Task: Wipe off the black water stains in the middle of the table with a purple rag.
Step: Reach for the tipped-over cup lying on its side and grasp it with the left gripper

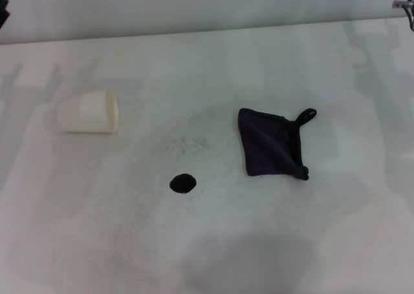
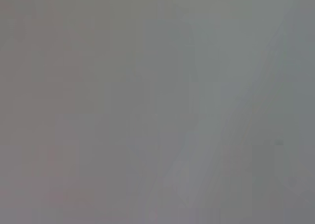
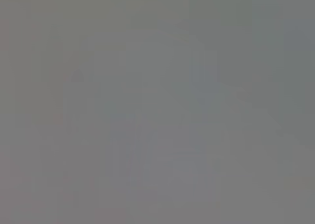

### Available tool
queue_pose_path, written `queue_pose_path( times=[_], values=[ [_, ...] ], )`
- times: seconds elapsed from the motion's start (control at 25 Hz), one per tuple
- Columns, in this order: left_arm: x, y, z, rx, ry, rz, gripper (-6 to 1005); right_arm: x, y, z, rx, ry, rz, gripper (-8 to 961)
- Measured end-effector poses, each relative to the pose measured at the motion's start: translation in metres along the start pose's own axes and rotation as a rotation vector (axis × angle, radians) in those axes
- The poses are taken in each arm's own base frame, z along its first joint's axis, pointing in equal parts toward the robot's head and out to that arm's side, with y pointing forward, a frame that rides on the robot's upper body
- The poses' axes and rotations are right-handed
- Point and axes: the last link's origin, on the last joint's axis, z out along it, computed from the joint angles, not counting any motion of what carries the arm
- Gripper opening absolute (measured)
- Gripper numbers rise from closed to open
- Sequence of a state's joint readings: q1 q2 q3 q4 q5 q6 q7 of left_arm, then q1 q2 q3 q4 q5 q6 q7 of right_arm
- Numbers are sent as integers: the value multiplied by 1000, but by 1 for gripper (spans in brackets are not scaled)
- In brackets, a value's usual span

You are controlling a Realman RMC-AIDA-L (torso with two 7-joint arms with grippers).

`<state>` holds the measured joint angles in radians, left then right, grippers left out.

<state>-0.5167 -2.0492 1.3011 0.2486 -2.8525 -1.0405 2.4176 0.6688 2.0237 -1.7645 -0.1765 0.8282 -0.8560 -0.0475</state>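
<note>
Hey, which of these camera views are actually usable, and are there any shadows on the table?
Head view: usable; the dark purple square rag, the small black blot of liquid and the white paper cup lying on its side read clearly on the white tabletop, with soft grey shadows across it, the broadest near the bottom edge. Left wrist view and right wrist view: uniform grey blur, nothing recognisable.

No words or numbers to read.

Nothing is showing any letters, labels, brand names, numbers or signs. The white worktop (image 1: 336, 242) is lying plain, the purple rag (image 1: 270, 143) is showing no tag with writing, and the white paper cup (image 1: 88, 112) on its side is showing no print. Both wrist views are showing only flat grey, with nothing to read there.
</note>
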Motion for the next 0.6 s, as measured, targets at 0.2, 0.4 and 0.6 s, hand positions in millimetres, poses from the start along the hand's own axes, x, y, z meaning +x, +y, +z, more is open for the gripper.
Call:
queue_pose_path(
  times=[0.2,0.4,0.6],
  values=[
    [15,-5,2,-139,-97,-79,890,0,0,0,-3,-1,-2,840],
    [33,-9,6,-272,-282,-84,890,0,0,0,-5,1,-6,840],
    [53,-24,8,-324,-469,33,890,2,1,-1,-5,3,-2,841]
  ],
)
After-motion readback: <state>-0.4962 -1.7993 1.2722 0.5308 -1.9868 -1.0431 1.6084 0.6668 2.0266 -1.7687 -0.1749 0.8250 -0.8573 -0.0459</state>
